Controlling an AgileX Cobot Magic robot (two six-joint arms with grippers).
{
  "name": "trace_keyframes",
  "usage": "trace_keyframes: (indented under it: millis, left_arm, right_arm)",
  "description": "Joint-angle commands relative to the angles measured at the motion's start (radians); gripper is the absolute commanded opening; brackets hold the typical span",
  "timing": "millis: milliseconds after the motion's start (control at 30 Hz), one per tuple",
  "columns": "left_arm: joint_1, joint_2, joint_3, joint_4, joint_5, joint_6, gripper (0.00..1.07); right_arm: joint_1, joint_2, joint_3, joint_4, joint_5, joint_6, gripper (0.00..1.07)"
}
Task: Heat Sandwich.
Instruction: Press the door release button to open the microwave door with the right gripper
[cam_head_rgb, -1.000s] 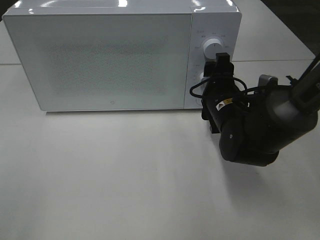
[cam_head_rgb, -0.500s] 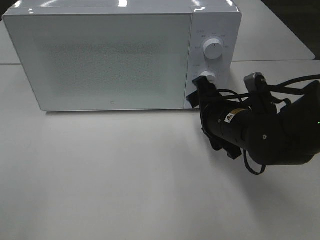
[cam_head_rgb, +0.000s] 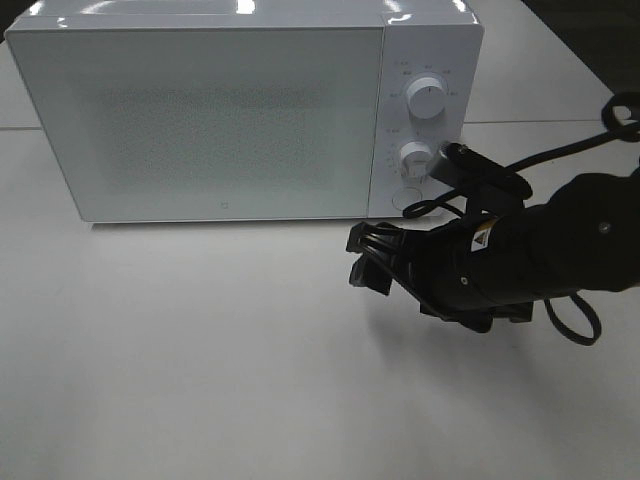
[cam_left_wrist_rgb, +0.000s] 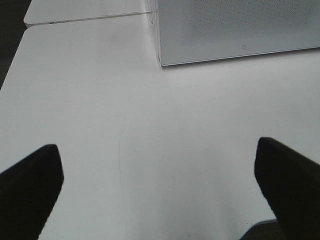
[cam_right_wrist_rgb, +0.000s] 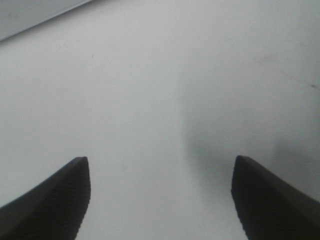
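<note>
The sandwich is out of view in every frame. The white microwave stands at the back of the table with its door closed. My right gripper hovers low over the table just in front of the microwave's lower right corner. It points left, open, with nothing between its fingers. The right wrist view has the right gripper spread over bare table. The left arm does not show in the exterior high view. In the left wrist view my left gripper is wide open over the table, facing the microwave's front lower corner.
The microwave's control panel carries an upper dial, a lower dial and a round button. The white table stretches in front. A table seam and a dark floor edge lie at the far left.
My right gripper has drawn back from the microwave's lower dial and swung down and to the left, over the table in front of the microwave. The door stays closed.
</note>
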Motion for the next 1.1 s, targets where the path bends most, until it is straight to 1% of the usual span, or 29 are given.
trace_keyframes:
  millis: [33, 67, 100, 200, 233, 267, 333, 367, 400, 500, 533, 567, 667, 833, 967, 1100]
  left_arm:
    - [0.003, -0.029, 0.000, -0.004, -0.006, -0.001, 1.03]
    - [0.003, -0.029, 0.000, -0.004, -0.006, -0.001, 1.03]
    - [0.003, -0.029, 0.000, -0.004, -0.006, -0.001, 1.03]
    - [0.003, -0.029, 0.000, -0.004, -0.006, -0.001, 1.03]
    - [0.003, -0.029, 0.000, -0.004, -0.006, -0.001, 1.03]
    - [0.003, -0.029, 0.000, -0.004, -0.006, -0.001, 1.03]
    - [0.003, -0.029, 0.000, -0.004, -0.006, -0.001, 1.03]
    - [0.003, -0.029, 0.000, -0.004, -0.006, -0.001, 1.03]
    - [0.003, -0.029, 0.000, -0.004, -0.006, -0.001, 1.03]
    - [0.003, -0.029, 0.000, -0.004, -0.006, -0.001, 1.03]
    - [0.003, -0.029, 0.000, -0.004, -0.006, -0.001, 1.03]
    - [0.003, -0.029, 0.000, -0.004, -0.006, -0.001, 1.03]
    - [0.003, -0.029, 0.000, -0.004, -0.006, -0.001, 1.03]
    - [0.003, -0.029, 0.000, -0.004, -0.006, -0.001, 1.03]
    - [0.003, -0.029, 0.000, -0.004, -0.006, -0.001, 1.03]
    - [0.003, -0.029, 0.000, -0.004, -0.006, -0.001, 1.03]
  right_arm:
    - [-0.001, -0.062, 0.000, -0.013, 0.131, -0.142, 0.76]
    - [-0.001, -0.062, 0.000, -0.013, 0.131, -0.142, 0.76]
    - [-0.001, -0.093, -0.001, -0.018, 0.200, -0.209, 0.76]
    - [-0.001, -0.126, -0.010, -0.034, 0.295, -0.289, 0.76]
    - [-0.001, -0.126, -0.010, -0.034, 0.295, -0.289, 0.76]
    - [-0.001, -0.143, -0.028, -0.073, 0.375, -0.320, 0.76]
    - [-0.001, -0.156, -0.048, -0.124, 0.454, -0.328, 0.76]
    - [-0.001, -0.168, -0.072, -0.180, 0.526, -0.328, 0.76]
    - [-0.001, -0.168, -0.072, -0.180, 0.526, -0.328, 0.76]
    - [-0.001, -0.182, -0.115, -0.255, 0.644, -0.327, 0.76]
    - [-0.001, -0.182, -0.115, -0.255, 0.644, -0.327, 0.76]
    - [-0.001, -0.194, -0.137, -0.296, 0.718, -0.328, 0.76]
    - [-0.001, -0.221, -0.160, -0.350, 0.814, -0.328, 0.76]
    - [-0.001, -0.257, -0.160, -0.380, 0.853, -0.328, 0.76]
    - [-0.001, -0.353, -0.160, -0.385, 0.890, -0.327, 0.76]
    - [-0.001, -0.399, -0.160, -0.385, 0.914, -0.315, 0.76]
